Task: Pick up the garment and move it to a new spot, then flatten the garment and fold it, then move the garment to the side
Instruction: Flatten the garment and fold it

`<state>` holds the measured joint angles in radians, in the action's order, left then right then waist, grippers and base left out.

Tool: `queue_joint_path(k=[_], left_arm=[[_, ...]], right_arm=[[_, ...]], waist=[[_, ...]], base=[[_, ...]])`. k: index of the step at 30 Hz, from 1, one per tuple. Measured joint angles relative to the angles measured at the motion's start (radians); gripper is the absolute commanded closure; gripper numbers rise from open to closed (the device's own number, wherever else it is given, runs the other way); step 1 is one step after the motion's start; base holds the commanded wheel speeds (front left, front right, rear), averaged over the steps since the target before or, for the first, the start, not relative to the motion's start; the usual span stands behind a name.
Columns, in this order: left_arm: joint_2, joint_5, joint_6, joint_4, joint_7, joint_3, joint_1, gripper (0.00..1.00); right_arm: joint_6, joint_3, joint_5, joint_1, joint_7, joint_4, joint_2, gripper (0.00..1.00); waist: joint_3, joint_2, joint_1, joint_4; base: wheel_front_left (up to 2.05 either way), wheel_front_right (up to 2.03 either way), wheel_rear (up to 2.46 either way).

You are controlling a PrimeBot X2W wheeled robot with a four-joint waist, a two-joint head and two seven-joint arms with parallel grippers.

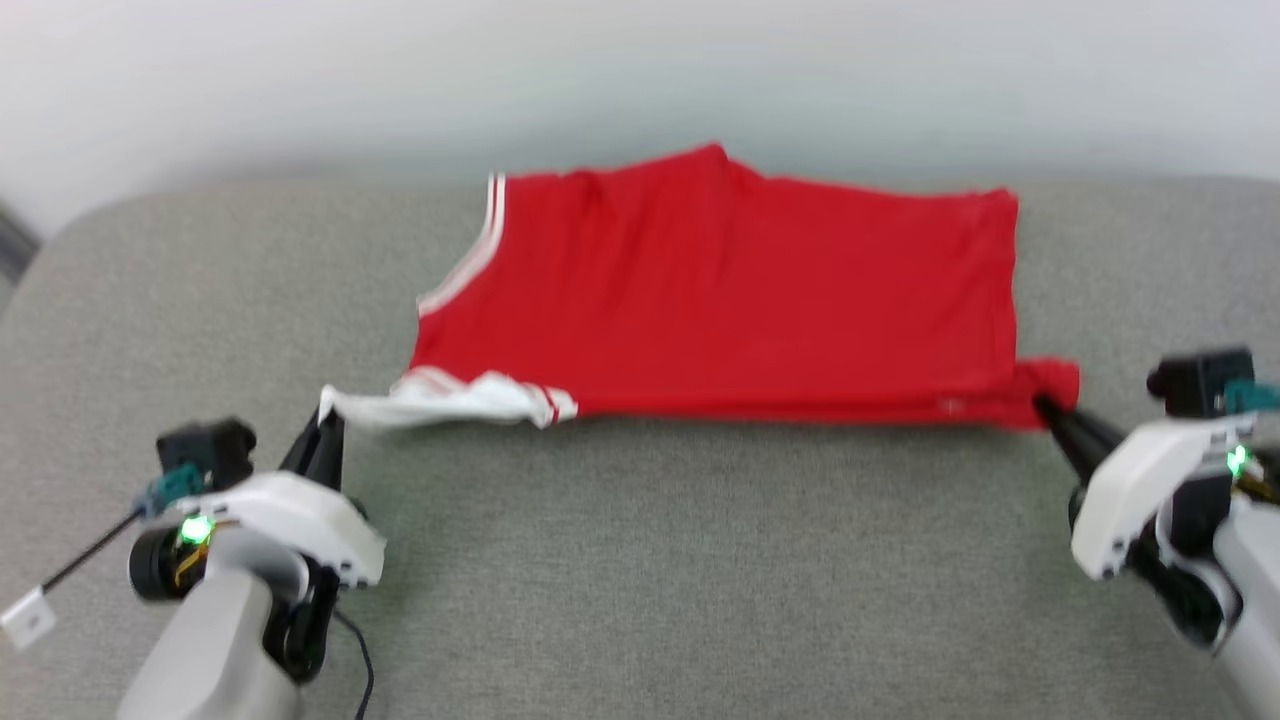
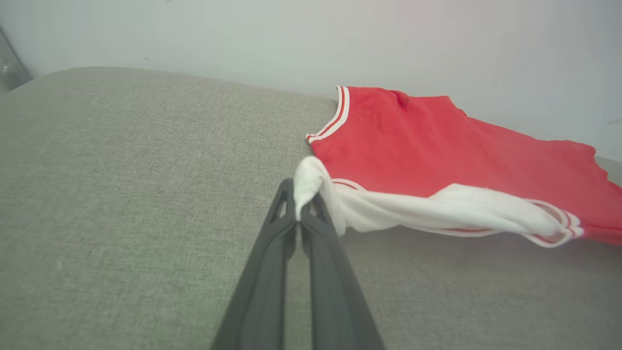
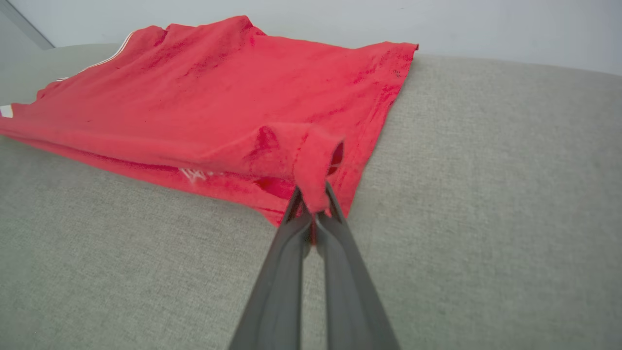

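— "While both claws grip it, how far along is this?"

— "The garment (image 1: pixel 720 290) lies on the grey cushion (image 1: pixel 700 560), plain red side up, seemingly folded once. The left claw (image 1: pixel 327 420) is clamped on its white sleeve (image 1: pixel 450 400), and the right claw (image 1: pixel 1043 406) is pinching a red hem corner. Flattening looks done. I'd guess more folding and the move aside remain."

Between folded layers of the garment (image 3: pixel 243 97) a sliver of white print (image 3: pixel 194 174) peeks out — too little to read.
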<state>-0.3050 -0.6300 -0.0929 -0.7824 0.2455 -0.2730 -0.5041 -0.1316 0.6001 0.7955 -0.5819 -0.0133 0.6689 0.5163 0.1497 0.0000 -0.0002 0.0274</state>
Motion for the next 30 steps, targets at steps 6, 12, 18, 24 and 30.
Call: queue_joint_path(k=[6, 12, 18, 24, 30], left_arm=[[-0.037, -0.027, 0.079, 0.206, -0.064, 0.017, 0.22, 1.0], [-0.072, -0.057, 0.19, 0.493, -0.17, 0.032, 0.477, 1.0], [-0.106, -0.07, 0.305, 0.744, -0.288, 0.041, 0.665, 1.0], [-0.14, -0.079, 0.394, 0.938, -0.384, 0.053, 0.769, 1.0], [-0.153, -0.067, 0.399, 1.014, -0.387, 0.053, 0.726, 1.0]], right_arm=[[0.0, -0.062, -0.032, 0.191, 0.025, -0.119, 0.012, 1.0], [0.0, -0.197, -0.095, 0.416, 0.082, -0.266, 0.005, 1.0], [0.0, -0.36, -0.177, 0.615, 0.175, -0.446, -0.053, 1.0], [0.0, -0.481, -0.255, 0.752, 0.303, -0.607, -0.122, 1.0], [0.0, -0.58, -0.305, 0.766, 0.415, -0.708, -0.188, 1.0]], waist=[[-0.093, 0.0, -0.0001, 0.003], [-0.162, 0.0, -0.0002, -0.005], [-0.177, 0.0, -0.0001, -0.004], [-0.175, 0.0, 0.0, 0.0], [-0.152, 0.0, 0.0001, 0.001]], base=[[0.0, 0.0, 0.0], [0.0, 0.0, 0.0], [0.0, 0.0, 0.0], [0.0, 0.0, 0.0], [0.0, 0.0, 0.0]])
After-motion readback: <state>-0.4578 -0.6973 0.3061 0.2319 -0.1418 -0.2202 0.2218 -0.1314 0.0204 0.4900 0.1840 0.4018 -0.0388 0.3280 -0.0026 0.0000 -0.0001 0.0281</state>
